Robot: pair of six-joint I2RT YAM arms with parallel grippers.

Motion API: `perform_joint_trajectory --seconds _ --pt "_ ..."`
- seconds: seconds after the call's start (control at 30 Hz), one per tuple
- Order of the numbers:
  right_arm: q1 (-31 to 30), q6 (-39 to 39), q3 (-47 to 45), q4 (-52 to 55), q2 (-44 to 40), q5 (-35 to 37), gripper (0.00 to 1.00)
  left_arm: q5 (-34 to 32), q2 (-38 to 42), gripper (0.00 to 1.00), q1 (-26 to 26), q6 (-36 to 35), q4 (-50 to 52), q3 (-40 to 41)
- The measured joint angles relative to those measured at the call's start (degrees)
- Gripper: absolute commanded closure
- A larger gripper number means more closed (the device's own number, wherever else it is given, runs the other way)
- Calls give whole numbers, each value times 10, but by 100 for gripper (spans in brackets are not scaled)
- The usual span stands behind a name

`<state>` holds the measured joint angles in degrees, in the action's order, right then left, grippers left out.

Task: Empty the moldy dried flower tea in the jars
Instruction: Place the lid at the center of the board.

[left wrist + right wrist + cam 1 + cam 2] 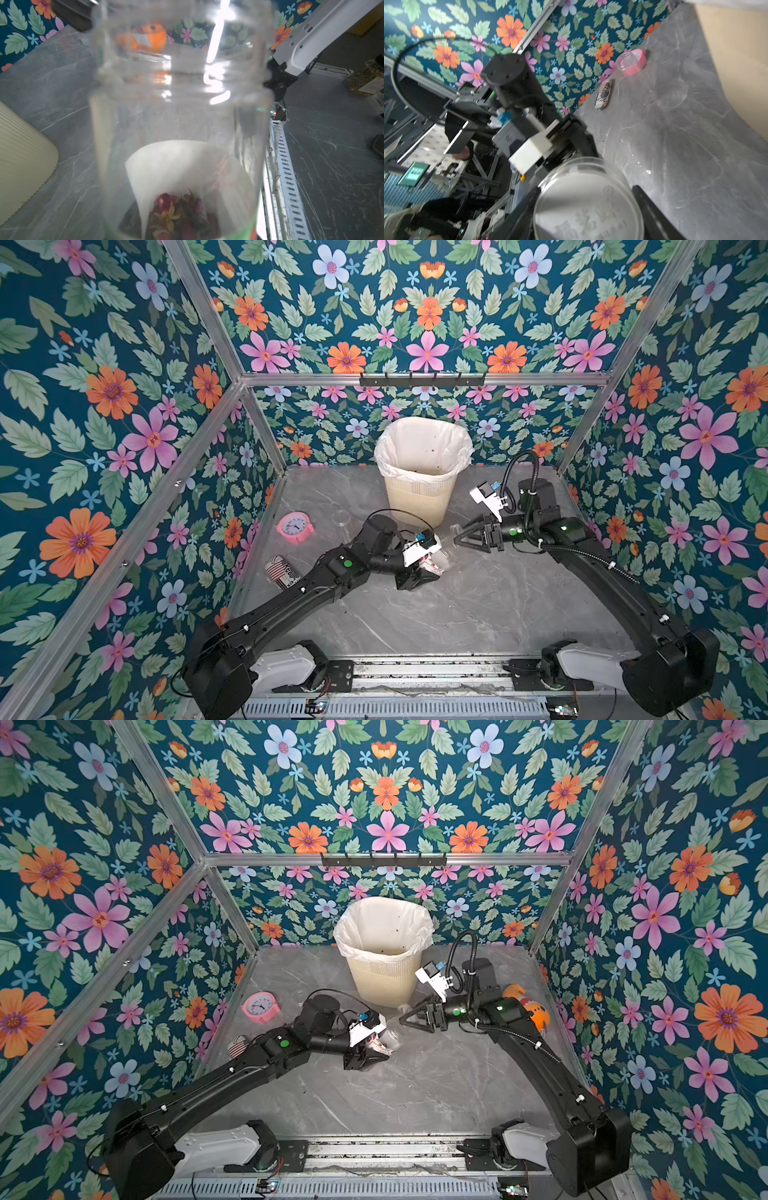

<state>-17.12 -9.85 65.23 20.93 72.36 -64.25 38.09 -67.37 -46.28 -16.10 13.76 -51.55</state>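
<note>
the left gripper (422, 573) is clamped round a clear jar (439, 561) near the middle of the bench (478, 605), just in front of the bin (417, 497). the jar lies tipped on its side, its open threaded mouth turned toward the right arm. whether it touches the bench i cannot tell. in the left wrist view the dried flower tea (180, 216), reddish buds and pale flakes, sits heaped at the closed end of the jar, beside a white label, and the rest of the jar is bare.

the right gripper (459, 536) hangs close to the jar's mouth but apart from it. its fingers (650, 209) pinch a round translucent lid (588, 204) by the rim.

the cream ribbed bin stands at the middle of the far edge, lined with a white bag, with a few dark crumbs on the liner (432, 450). a pink clock (295, 526) sits toward the far left corner, and a second jar (628, 60), clear, stands just beside it on the bin's side. a striped can (282, 570) lies along the left edge, partly under the left arm. an orange toy (528, 1006) rests by the right edge, behind the right arm.
</note>
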Motion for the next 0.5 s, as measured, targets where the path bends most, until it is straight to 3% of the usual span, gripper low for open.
perform_joint_trajectory --seconds 0.23,0.5 --pt "12 -49 17 -5 14 18 41 -24 24 47 1 -5 -15 16" --pt "19 11 39 138 11 234 37 -64 47 47 4 -5 -42 45"
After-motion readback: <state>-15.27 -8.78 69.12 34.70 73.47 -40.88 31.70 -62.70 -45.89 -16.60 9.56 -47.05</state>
